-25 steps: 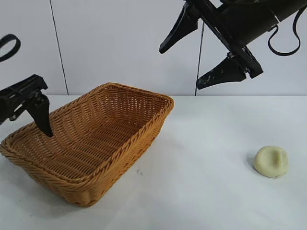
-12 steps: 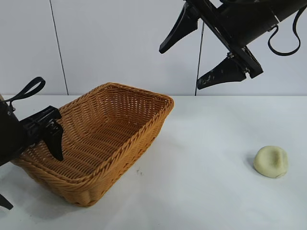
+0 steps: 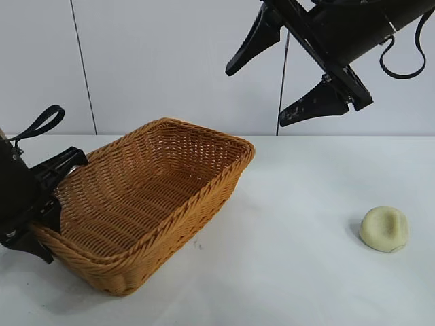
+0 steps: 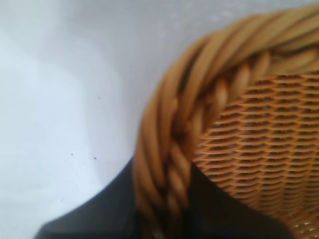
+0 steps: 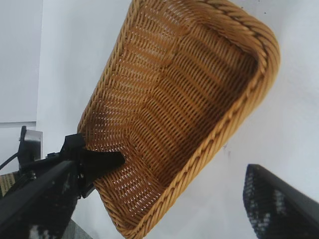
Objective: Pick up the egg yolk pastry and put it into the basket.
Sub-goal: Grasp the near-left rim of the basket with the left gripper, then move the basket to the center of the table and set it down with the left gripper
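Cream egg yolk pastry (image 3: 385, 229) lies alone on the table (image 3: 292, 272), well right of the basket (image 3: 146, 204). Right gripper (image 3: 289, 71) hangs high above, jaws wide, nearer arm. Left gripper (image 3: 44, 204) clamps the basket's near-left rim.

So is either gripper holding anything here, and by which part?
The left gripper straddles the basket at its braided rim, one finger inside and one outside; it clamps the rim. The right gripper hangs open, empty.

Left pincer (image 3: 42, 207) clamped low; right pincer (image 3: 289, 71) spread, aloft.
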Robot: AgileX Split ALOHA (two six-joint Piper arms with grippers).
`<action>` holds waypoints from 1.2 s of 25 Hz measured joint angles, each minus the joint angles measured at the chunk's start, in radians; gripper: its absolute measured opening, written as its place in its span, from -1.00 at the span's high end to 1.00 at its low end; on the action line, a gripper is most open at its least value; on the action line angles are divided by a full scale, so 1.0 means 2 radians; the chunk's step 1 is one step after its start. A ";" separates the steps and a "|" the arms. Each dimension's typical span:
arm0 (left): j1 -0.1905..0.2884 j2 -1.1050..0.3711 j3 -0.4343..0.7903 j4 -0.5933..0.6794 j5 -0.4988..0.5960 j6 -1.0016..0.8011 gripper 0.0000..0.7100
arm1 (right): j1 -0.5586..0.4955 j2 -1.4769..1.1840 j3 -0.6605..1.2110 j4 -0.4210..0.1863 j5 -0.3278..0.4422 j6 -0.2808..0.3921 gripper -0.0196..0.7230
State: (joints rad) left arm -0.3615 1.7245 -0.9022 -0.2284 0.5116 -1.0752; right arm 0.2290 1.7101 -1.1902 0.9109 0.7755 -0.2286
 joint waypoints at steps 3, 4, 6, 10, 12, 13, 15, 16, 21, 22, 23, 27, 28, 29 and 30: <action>0.000 0.000 -0.027 -0.012 0.019 0.042 0.73 | 0.000 0.000 0.000 -0.001 0.000 0.000 -0.79; 0.000 0.000 -0.035 -0.016 0.022 0.057 0.73 | 0.000 0.000 0.000 -0.001 0.000 0.000 -0.79; 0.000 0.003 -0.051 -0.019 0.032 0.080 0.73 | 0.000 0.000 0.000 -0.001 0.000 0.000 -0.79; 0.001 0.024 -0.078 -0.023 0.064 0.128 0.73 | 0.000 0.000 0.000 -0.002 0.000 0.000 -0.79; 0.007 0.036 -0.088 -0.034 0.076 0.159 0.73 | 0.000 0.000 0.000 -0.002 0.001 0.000 -0.79; 0.014 0.042 -0.094 -0.045 0.084 0.181 0.73 | 0.000 0.000 0.000 -0.002 0.001 0.000 -0.79; 0.034 0.055 -0.106 -0.070 0.099 0.236 0.73 | 0.000 0.000 0.000 -0.002 0.002 0.000 -0.79; 0.045 0.062 -0.110 -0.084 0.109 0.262 0.73 | 0.000 0.000 0.000 -0.002 0.002 0.000 -0.79; 0.083 0.084 -0.140 -0.130 0.155 0.405 0.73 | 0.000 0.000 0.000 -0.002 0.002 0.000 -0.79; 0.084 0.088 -0.147 -0.130 0.165 0.421 0.73 | 0.000 0.000 0.000 -0.002 0.002 0.000 -0.79; 0.084 0.093 -0.154 -0.130 0.175 0.432 0.73 | 0.000 0.000 0.000 -0.002 0.002 0.000 -0.79; 0.083 0.118 -0.193 -0.129 0.210 0.472 0.73 | 0.000 0.000 0.000 -0.002 0.002 0.000 -0.79; 0.083 0.123 -0.204 -0.127 0.216 0.480 0.73 | 0.000 0.000 0.000 -0.002 0.002 0.000 -0.79; 0.083 0.129 -0.215 -0.122 0.221 0.486 0.73 | 0.000 0.000 0.000 -0.002 0.002 0.000 -0.79; 0.083 0.134 -0.223 -0.119 0.223 0.489 0.73 | 0.000 0.000 0.000 -0.002 0.002 0.000 -0.79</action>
State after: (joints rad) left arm -0.1948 1.9927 -1.3483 -0.4661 0.9567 -0.0971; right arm 0.2290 1.7101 -1.1902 0.9068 0.7800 -0.2286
